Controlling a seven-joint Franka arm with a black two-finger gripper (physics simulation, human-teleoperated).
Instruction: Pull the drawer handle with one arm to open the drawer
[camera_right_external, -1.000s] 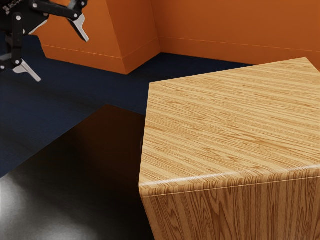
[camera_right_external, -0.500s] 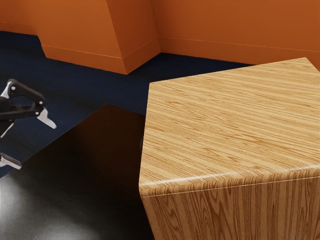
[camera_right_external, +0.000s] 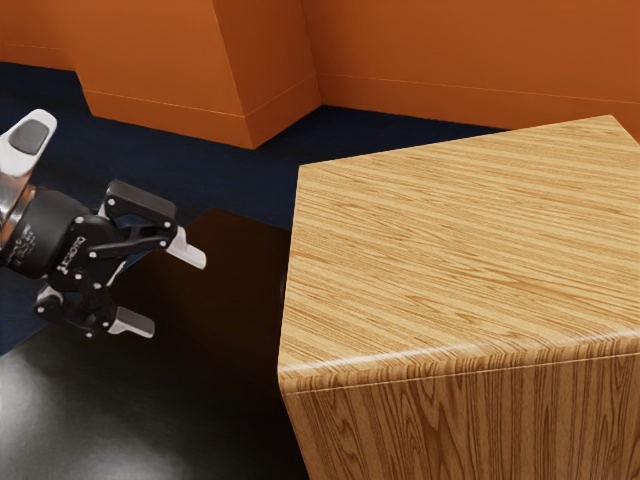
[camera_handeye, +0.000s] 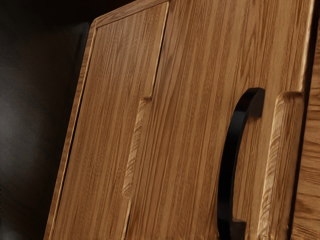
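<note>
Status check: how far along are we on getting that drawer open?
Done: the gripper points toward the cabinet, fingers open. In hand: the wrist view faces the black handle, not yet gripped. Left: closing in, grasping the handle, and pulling the drawer out.

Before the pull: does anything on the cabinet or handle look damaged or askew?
Nothing stands out. The wooden cabinet looks whole, its black handle intact, and the open gripper hangs clear of both.
</note>
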